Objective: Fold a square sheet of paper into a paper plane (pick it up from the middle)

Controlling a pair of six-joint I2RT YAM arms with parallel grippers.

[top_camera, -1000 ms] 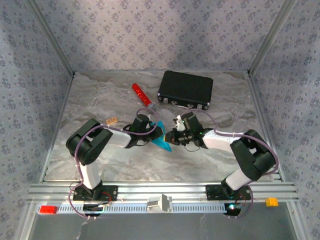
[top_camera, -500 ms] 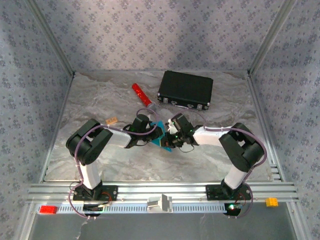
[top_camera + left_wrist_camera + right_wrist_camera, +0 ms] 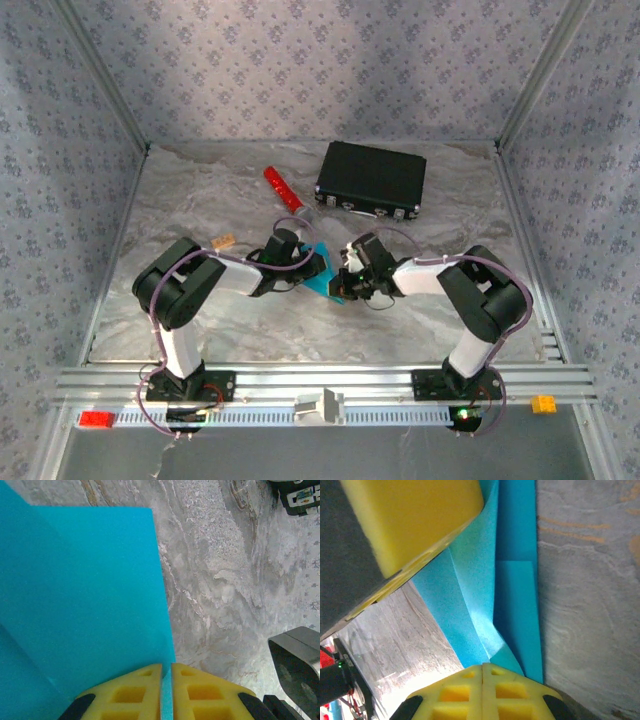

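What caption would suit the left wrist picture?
Left fingers shut on the folded blue paper, marbled table beyond.

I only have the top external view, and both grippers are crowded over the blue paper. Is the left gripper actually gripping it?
Observer: Yes. In the left wrist view the left gripper is shut on the blue paper; a thin blue edge sits between the closed jaws.
Operator: And the right gripper?
Observer: In the right wrist view the right gripper has its jaws pressed together with no gap. The paper's folded tip meets them, but I cannot tell whether it is pinched.
Operator: Any folds in the paper?
Observer: Yes. The right wrist view shows overlapping flaps with sharp creases running along the paper.
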